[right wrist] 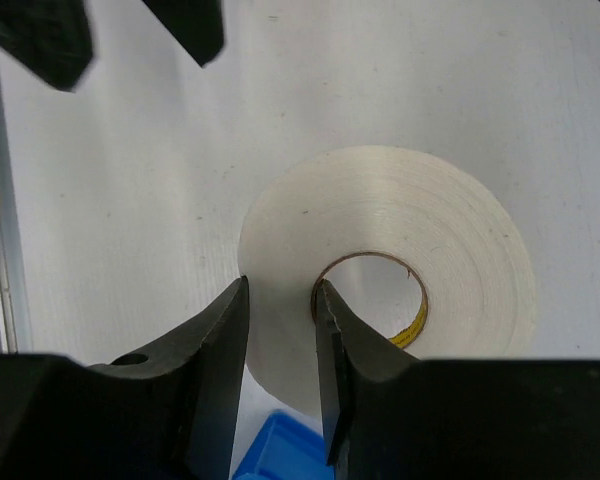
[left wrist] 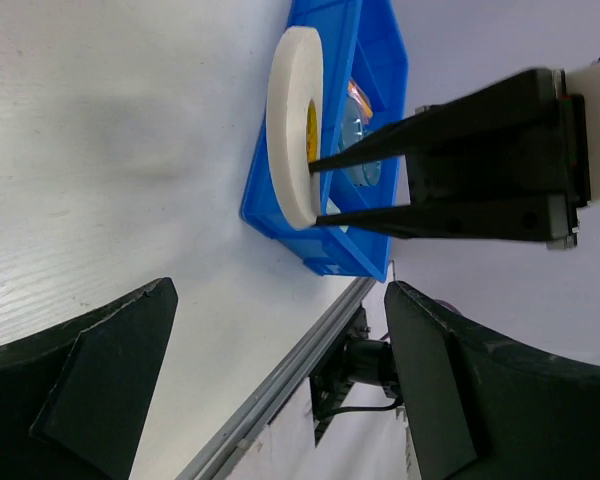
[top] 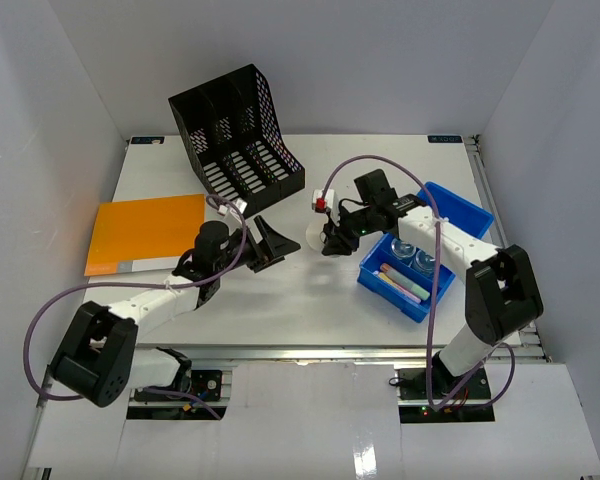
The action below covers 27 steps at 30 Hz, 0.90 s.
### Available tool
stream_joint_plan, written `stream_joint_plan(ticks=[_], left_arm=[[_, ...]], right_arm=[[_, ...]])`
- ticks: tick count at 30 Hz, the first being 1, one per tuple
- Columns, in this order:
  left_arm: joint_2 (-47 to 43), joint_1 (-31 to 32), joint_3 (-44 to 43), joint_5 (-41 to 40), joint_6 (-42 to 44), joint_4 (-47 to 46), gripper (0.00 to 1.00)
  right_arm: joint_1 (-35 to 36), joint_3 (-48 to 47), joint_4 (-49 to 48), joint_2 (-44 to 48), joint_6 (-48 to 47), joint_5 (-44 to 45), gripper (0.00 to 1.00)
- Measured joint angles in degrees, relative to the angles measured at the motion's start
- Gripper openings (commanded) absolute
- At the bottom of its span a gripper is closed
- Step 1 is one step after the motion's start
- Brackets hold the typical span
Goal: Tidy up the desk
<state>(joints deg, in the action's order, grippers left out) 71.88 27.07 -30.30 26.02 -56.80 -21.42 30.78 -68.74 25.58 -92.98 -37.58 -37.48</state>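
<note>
Top view, counter: we see the white counter (top: 310,290) filling the middle of the frame, between pale grey walls.
Top view, on it: a black file rack (top: 235,130) at upper centre, an orange folder (top: 145,232) at left, a blue bin (top: 460,205) at right.
Top view, tools: the left tool (top: 268,240) sits at centre, fingers spread. The right tool (top: 330,240) is just right of it, at a white tape roll (top: 316,238).
Left wrist, own tool: the left tool (left wrist: 280,300) stands wide apart along the bottom of the frame, holding nothing.
Left wrist, ahead: the right tool (left wrist: 318,188) reaches in from the right, clamped on the tape roll (left wrist: 290,110). The blue bin (left wrist: 320,240) is behind it and the counter (left wrist: 110,150) at left.
Right wrist, grip: the right tool (right wrist: 280,290) pinches the wall of the tape roll (right wrist: 450,240), one finger in the core hole and one on the outer edge.
Right wrist, around: the counter (right wrist: 110,180) lies beneath; we cannot tell whether the roll touches it.
</note>
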Motion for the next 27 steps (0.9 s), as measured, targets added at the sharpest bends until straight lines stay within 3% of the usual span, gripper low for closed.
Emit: stream_joint_plan(ticks=[8, 12, 14, 17, 21, 25, 27], left_arm=[[6.3, 1.82, -1.15, 1.24, -3.88, -5.95, 0.79], [7.01, 2.27, -1.57, 1.92, -4.54, -7.29, 0.51], [7.01, 2.34, -1.57, 2.19, -4.71, -7.75, 0.36], [7.0, 2.38, -1.57, 2.49, -4.72, -7.76, 0.24], [6.97, 2.36, -1.57, 2.55, -4.74, -7.81, 0.03], [6.77, 2.39, -1.57, 3.28, -4.57, -7.8, 0.0], [6.52, 2.38, -1.57, 3.49, -3.83, -7.74, 0.0]], right_arm=[[3.95, 1.16, 1.71, 2.07, -2.07, -5.46, 0.21], [6.01, 0.98, 2.4, 2.53, -2.11, -7.24, 0.26], [6.63, 0.91, 2.73, 2.68, -2.1, -7.75, 0.33], [6.84, 0.88, 3.07, 2.71, -2.1, -7.73, 0.41], [6.88, 0.86, 3.37, 2.84, -2.34, -7.65, 0.67], [6.91, 0.86, 4.06, 3.83, -2.86, -6.81, 0.94], [6.91, 0.86, 4.42, 4.74, -3.23, -6.09, 0.91]])
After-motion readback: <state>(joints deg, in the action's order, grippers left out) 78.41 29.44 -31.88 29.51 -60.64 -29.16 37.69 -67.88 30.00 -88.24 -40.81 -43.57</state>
